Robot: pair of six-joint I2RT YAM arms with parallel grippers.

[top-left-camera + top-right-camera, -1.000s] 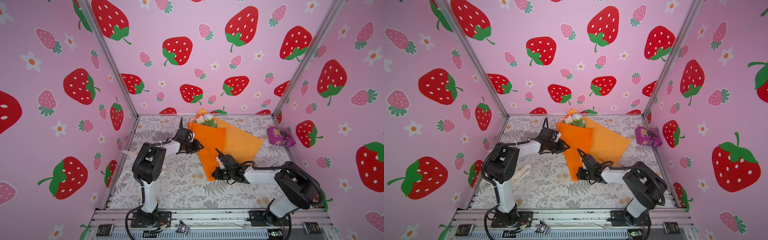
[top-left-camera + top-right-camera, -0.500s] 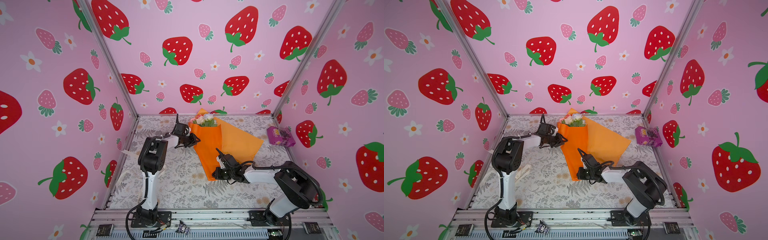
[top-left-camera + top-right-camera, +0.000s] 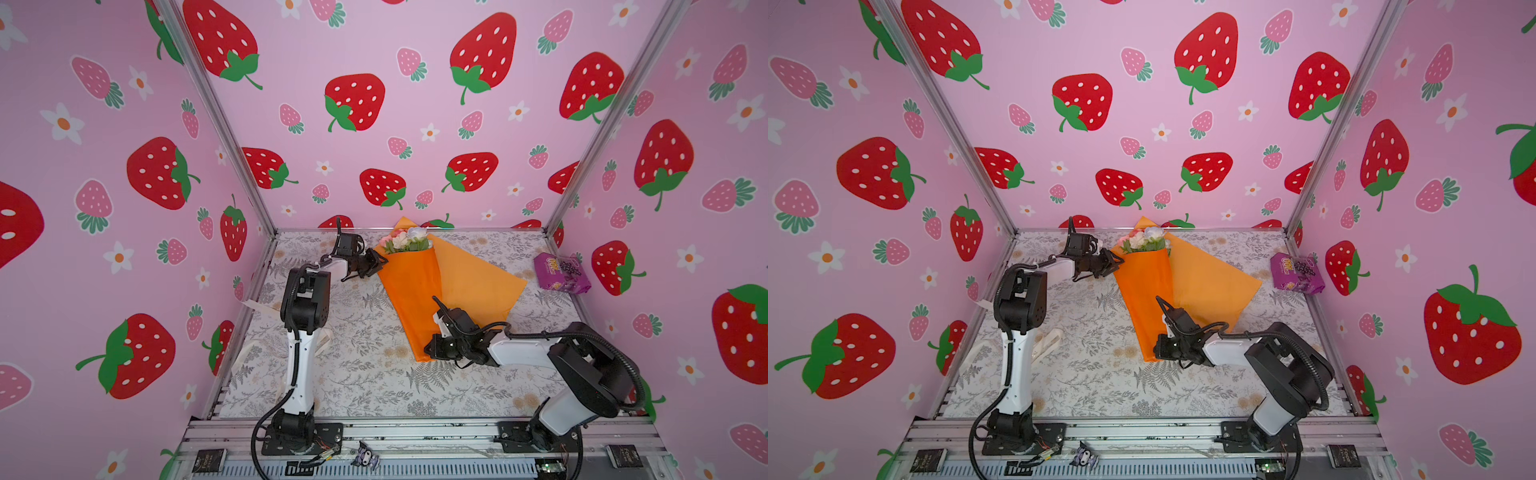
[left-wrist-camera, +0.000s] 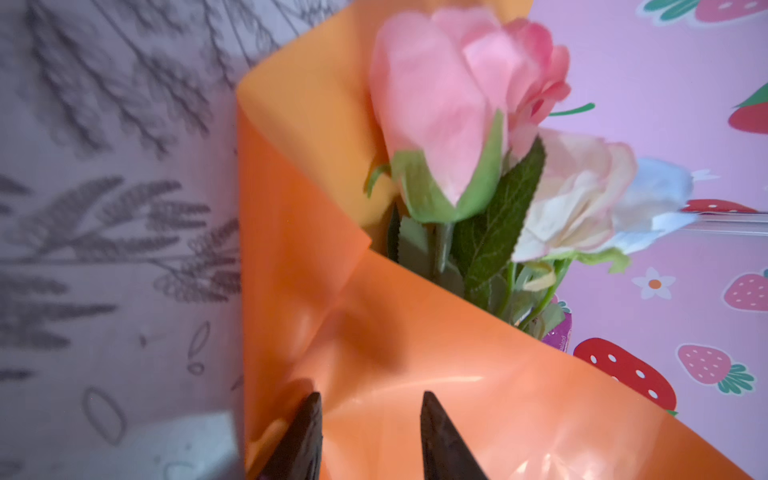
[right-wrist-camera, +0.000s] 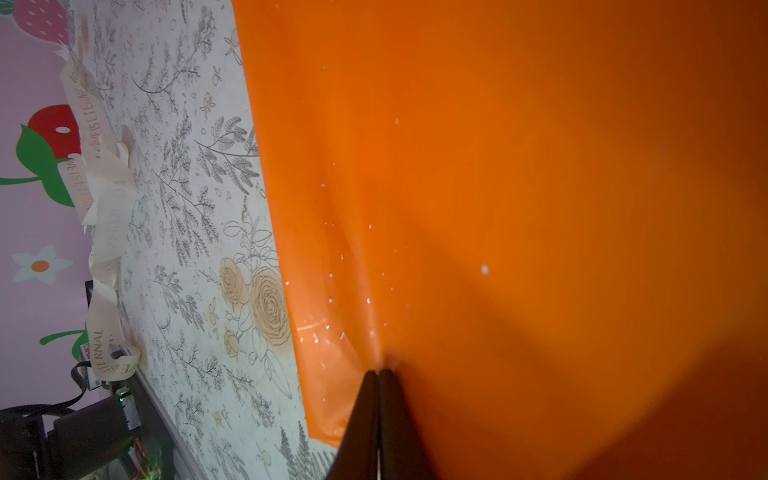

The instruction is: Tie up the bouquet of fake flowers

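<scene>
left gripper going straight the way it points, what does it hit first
Most likely the orange wrapping paper, just ahead of the left gripper; the pink rose lies beyond. Depth is unclear, so it may already touch.

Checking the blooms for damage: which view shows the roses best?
The left wrist view: the roses are close and large, petals distinct. In both top views they are a tiny cluster at the far end of the orange wrapping paper. The right wrist view shows no roses.
</scene>
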